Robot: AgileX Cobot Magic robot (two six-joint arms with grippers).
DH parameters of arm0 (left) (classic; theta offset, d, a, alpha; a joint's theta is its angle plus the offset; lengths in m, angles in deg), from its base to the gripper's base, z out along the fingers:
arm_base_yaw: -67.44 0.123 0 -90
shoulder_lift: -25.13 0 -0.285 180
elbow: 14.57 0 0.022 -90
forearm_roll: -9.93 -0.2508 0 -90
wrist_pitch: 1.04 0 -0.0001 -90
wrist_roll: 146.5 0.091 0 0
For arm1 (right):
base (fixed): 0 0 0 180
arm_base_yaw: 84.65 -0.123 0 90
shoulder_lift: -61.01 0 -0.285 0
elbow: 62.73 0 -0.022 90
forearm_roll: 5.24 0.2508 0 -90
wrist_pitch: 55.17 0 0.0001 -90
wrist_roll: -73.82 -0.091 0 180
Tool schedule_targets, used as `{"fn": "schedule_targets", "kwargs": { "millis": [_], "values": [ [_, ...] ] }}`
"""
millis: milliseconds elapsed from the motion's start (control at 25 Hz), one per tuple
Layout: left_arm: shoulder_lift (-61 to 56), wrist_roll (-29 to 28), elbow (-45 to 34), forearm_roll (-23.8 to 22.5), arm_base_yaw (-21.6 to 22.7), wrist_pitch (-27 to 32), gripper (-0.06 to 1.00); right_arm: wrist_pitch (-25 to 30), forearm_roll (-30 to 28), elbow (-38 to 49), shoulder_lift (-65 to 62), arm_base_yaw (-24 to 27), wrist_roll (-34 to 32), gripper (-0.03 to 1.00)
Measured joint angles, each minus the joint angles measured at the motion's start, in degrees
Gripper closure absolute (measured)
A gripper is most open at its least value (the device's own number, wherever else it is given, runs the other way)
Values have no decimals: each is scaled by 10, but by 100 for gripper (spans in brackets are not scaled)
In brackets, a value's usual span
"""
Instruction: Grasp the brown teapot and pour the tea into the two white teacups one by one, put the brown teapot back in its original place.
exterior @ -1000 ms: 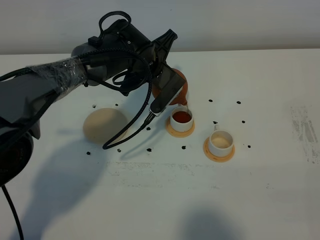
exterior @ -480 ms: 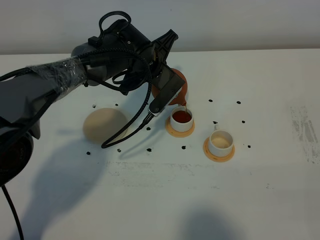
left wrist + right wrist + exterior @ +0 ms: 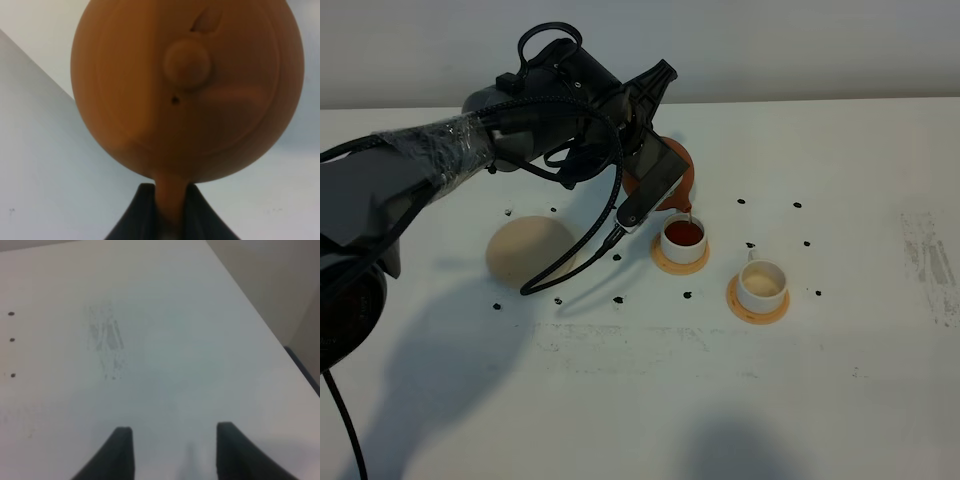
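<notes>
The brown teapot (image 3: 678,173) hangs tilted above the table, spout down over the left white teacup (image 3: 682,251), and a thin stream of tea falls into it. That cup holds red-brown tea. My left gripper (image 3: 170,215) is shut on the teapot's loop handle, and the teapot (image 3: 185,90) with its knobbed lid fills the left wrist view. The right white teacup (image 3: 763,286) stands apart, pale inside. The original place, a beige disc (image 3: 527,250), lies bare to the left. My right gripper (image 3: 175,450) is open over bare table and holds nothing.
Each cup sits on an orange-tan coaster (image 3: 679,267) (image 3: 756,312). Small black dots (image 3: 687,295) mark the white table around the cups and disc. A grey scuff (image 3: 928,262) lies at the far right. The left arm's cable (image 3: 570,268) loops down beside the disc.
Hardly anything differs. The teapot stays tilted over the left cup with tea still running, and the left arm has shifted only a trace.
</notes>
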Motion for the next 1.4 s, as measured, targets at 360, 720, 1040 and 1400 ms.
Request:
{"fn": "schedule_targets", "kwargs": {
  "millis": [360, 720, 1040, 1400],
  "values": [
    [0, 5, 0, 0, 0, 0, 86, 0, 0, 0, 0, 0, 0, 57],
    [0, 5, 0, 2, 0, 1, 86, 0, 0, 0, 0, 0, 3, 57],
    [0, -60, 0, 15, 0, 45, 86, 0, 0, 0, 0, 0, 3, 57],
    [-13, -100, 0, 16, 0, 84, 86, 0, 0, 0, 0, 0, 3, 57]
  ]
}}
